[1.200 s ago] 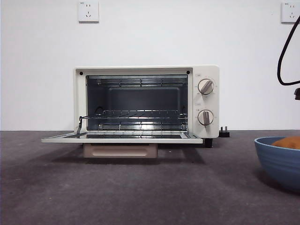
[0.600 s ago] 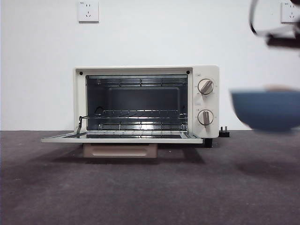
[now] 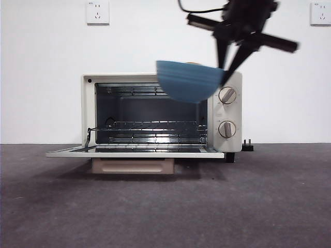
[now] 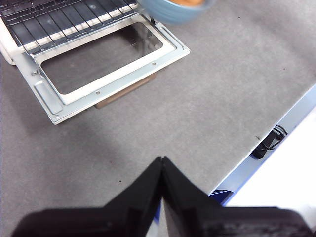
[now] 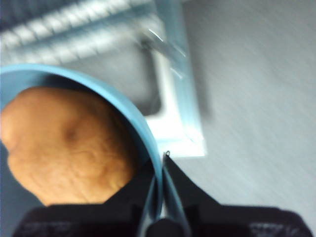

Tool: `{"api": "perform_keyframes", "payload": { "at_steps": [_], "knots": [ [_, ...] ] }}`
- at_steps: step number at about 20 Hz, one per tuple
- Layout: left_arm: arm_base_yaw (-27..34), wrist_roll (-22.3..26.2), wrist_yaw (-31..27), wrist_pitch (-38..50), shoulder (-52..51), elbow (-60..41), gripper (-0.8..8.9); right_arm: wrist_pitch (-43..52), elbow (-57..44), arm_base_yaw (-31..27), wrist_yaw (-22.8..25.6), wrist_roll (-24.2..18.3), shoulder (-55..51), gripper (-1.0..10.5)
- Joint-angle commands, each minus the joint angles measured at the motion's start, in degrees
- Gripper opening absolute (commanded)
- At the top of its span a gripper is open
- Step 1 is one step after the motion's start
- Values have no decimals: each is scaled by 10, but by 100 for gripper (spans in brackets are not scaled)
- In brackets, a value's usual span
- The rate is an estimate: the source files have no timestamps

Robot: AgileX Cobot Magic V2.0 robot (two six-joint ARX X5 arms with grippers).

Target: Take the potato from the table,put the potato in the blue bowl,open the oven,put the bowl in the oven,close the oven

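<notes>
The blue bowl [image 3: 187, 80] hangs in the air in front of the oven's [image 3: 225, 142] upper right part, a little blurred by motion. My right gripper [image 3: 227, 67] is shut on the bowl's right rim; in the right wrist view the gripper [image 5: 160, 159] pinches the blue rim [image 5: 140, 123]. The orange-brown potato [image 5: 69, 143] lies inside the bowl. The oven door [image 3: 134, 153] lies open and flat, low over the table [image 3: 155, 212]. My left gripper [image 4: 162, 160] is shut and empty, high above the table in front of the door [image 4: 44, 94]; its view catches the bowl [image 4: 173, 11] at the edge.
A wire rack [image 3: 150, 126] sits inside the oven cavity. A black plug [image 3: 247, 145] lies beside the oven's right foot. The table's edge [image 4: 276, 123] runs near my left gripper. Two wall sockets [image 3: 97, 12] are on the white wall behind.
The right gripper has lifted the bowl with the potato off the table at the right and carried it up and left, to in front of the oven's top.
</notes>
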Motion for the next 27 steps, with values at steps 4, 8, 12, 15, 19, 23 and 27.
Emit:
{"api": "perform_keyframes", "payload": {
  "at_steps": [4, 8, 12, 15, 19, 23, 27],
  "knots": [
    [1, -3, -2, 18, 2, -2, -5, -25, 126, 9, -4, 45, 117, -12],
    [1, -1, -2, 24, 6, -2, -5, -26, 201, 16, -3, 78, 181, -12],
    [1, 1, -2, 24, 8, -2, -5, -29, 230, 15, 4, 106, 209, -12],
    [1, 3, -2, 23, 8, -2, -5, -33, 230, 15, 29, 111, 211, -12],
    [1, 3, -2, 23, 8, -2, -5, -26, 230, 14, 38, 134, 216, -12],
    [1, 3, -2, 17, 8, -2, -5, -17, 230, 14, 37, 140, 227, -12],
    [1, 3, -1, 15, 8, -2, -5, -14, 230, 12, 37, 151, 227, -12]
  ]
}}
